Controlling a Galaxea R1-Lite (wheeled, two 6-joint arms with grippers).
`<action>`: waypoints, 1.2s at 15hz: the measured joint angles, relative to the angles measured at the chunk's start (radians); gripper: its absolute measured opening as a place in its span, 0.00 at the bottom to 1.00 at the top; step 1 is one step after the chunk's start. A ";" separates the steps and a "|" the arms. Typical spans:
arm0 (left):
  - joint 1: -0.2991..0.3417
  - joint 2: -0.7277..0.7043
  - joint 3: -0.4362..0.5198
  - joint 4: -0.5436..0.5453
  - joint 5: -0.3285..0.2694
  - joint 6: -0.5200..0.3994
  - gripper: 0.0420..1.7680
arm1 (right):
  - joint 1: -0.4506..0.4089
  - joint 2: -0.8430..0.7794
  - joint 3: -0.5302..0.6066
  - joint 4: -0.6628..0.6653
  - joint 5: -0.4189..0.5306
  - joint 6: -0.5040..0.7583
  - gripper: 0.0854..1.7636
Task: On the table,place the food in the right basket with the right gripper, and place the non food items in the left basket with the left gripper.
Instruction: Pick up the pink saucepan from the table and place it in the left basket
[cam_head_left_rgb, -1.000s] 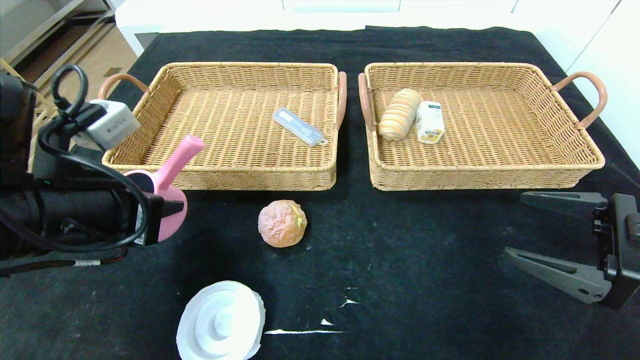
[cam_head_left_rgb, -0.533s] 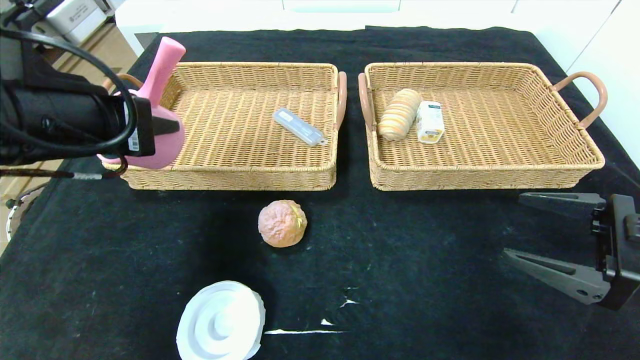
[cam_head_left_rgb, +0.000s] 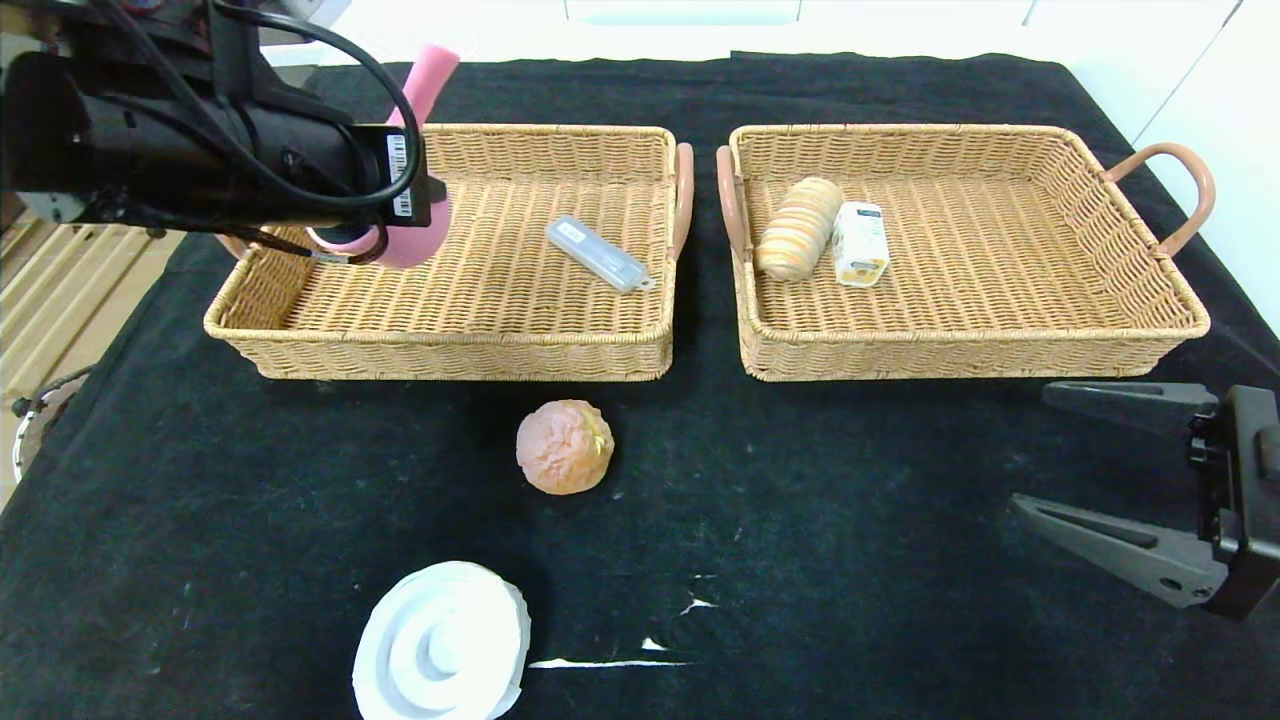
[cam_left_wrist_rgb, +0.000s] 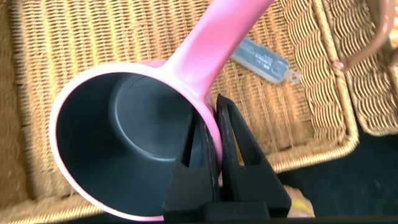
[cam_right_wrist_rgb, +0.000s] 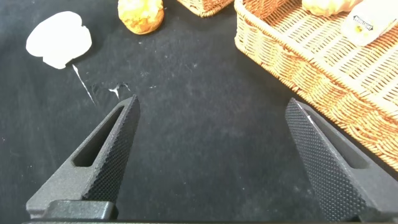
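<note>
In the head view, the left gripper (cam_head_left_rgb: 425, 190) hangs over the far-left part of the left basket (cam_head_left_rgb: 450, 355), clamped on the rim of a pink scoop (cam_head_left_rgb: 415, 215) whose handle points up and away toward the table's far edge. It is held above the weave rather than resting on it, which suits a drop into the non-food basket. A clear plastic case (cam_head_left_rgb: 598, 254) already lies in that basket. The right basket (cam_head_left_rgb: 960, 355) holds a striped bread roll (cam_head_left_rgb: 797, 228) touching a small yellow-labelled carton (cam_head_left_rgb: 860, 244). A round pastry (cam_head_left_rgb: 564, 446) sits on the black cloth between the baskets and the near edge; a white lid (cam_head_left_rgb: 440, 645) lies at the near edge, left of centre. The right gripper (cam_head_left_rgb: 1110, 480) waits near the table's right edge, fingers spread wide and holding nothing.

The left wrist view shows the two fingers pinching the scoop's (cam_left_wrist_rgb: 130, 134) wall, one inside the dark bowl and one outside, with basket weave beneath.

The right wrist view shows the open fingers (cam_right_wrist_rgb: 93, 162) above bare cloth, with the pastry (cam_right_wrist_rgb: 141, 15) and lid (cam_right_wrist_rgb: 59, 38) well apart from them, so this arm looks idle until the food's turn.
</note>
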 joint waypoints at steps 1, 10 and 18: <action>0.000 0.028 -0.028 0.000 -0.001 0.000 0.08 | 0.000 0.000 0.000 0.000 0.000 0.000 0.97; 0.034 0.189 -0.141 -0.016 -0.004 -0.001 0.08 | 0.000 0.000 0.000 -0.001 0.000 -0.003 0.97; 0.051 0.218 -0.157 -0.016 -0.003 0.008 0.36 | 0.003 0.002 0.001 0.000 -0.001 0.002 0.97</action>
